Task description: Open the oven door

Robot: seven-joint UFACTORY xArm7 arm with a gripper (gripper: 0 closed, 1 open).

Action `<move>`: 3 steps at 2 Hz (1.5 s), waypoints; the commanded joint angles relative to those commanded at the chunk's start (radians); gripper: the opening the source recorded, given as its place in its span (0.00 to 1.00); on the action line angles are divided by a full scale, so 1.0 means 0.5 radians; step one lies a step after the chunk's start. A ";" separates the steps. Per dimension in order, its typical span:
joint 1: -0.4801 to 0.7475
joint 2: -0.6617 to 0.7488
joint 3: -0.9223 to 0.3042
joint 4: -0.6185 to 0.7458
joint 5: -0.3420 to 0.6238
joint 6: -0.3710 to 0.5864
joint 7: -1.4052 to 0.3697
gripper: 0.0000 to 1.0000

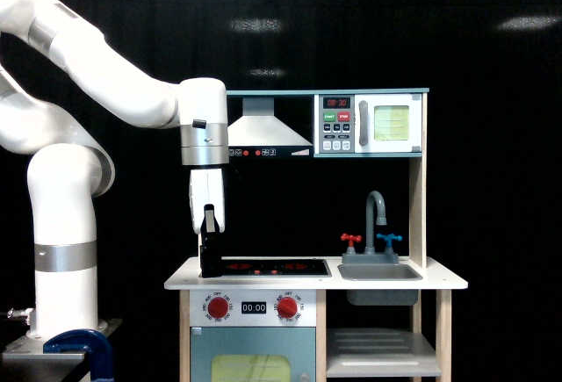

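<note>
The microwave door [392, 124] sits closed in the upper shelf unit of the toy kitchen, toward the exterior view's right, well apart from the gripper [210, 268], which hangs low over the stovetop [274, 267]; whether its jaws are spread or pressed together I cannot tell. The door looks light, stiff and hinged, likely plastic; the grey vertical handle [363, 123] at its left edge is the place to hook or pinch, gently, as the unit may shift

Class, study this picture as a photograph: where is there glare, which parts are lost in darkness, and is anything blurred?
Exterior view: pale glare patches smear the black backdrop above the toy kitchen; the gripper's dark fingers merge with that backdrop, so its jaws are unreadable; the small white-framed microwave door with its yellow-green window is evenly lit and sharp, and the white robot arm is bright without blur.
</note>
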 joint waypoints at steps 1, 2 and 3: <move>0.226 0.299 -0.089 0.271 0.160 -0.278 -0.198 1.00; 0.580 0.818 -0.493 0.744 0.486 -0.339 -1.191 1.00; 0.673 1.543 -0.767 1.580 1.264 0.323 -2.834 1.00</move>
